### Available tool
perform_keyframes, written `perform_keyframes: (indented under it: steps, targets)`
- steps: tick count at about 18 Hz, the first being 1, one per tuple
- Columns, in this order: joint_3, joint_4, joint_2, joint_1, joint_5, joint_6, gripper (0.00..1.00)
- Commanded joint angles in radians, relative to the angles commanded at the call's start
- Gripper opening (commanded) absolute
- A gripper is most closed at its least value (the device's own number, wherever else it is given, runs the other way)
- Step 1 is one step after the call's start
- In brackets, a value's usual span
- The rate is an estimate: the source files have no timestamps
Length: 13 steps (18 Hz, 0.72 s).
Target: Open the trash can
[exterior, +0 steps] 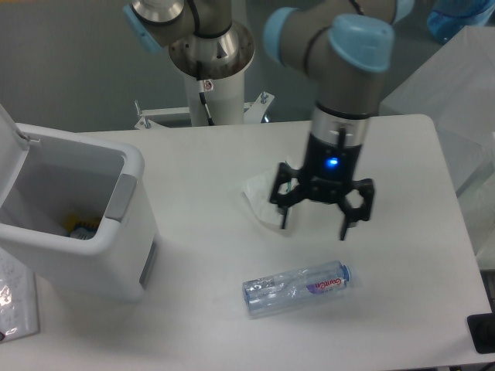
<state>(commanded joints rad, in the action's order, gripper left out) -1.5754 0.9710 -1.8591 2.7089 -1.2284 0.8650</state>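
Standing at the desk's (402, 154) left edge, the trash can (85, 232) gaped, lid upright; stiff, light plastic, probably best worked by its grey button (118, 198). Well apart, the tool (319, 219) hung spread, empty.

The only lettering in view stands on the label of the bottle (298, 288), a clear plastic bottle lying on its side on the table (402, 154). The label is a purple and white band near the capped end, and its white characters run along the length of the bottle, and they appear upright from this camera. They are too small and blurred to be read with any certainty. No other text, number, brand or sign is legible on anything else in view.
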Motion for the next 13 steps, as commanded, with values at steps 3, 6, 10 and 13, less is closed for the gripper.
perform_keyframes:
  steps: [3,6,10,13]
  targets:
    - [-0.002,0.0,-0.031,0.003,-0.058,0.034,1.0]
    - [0.0,0.003,-0.04,-0.001,-0.082,0.032,1.0]
    - [0.002,0.021,-0.055,0.003,-0.152,0.109,1.0]
    - [0.006,0.025,-0.064,0.005,-0.187,0.28,1.0]
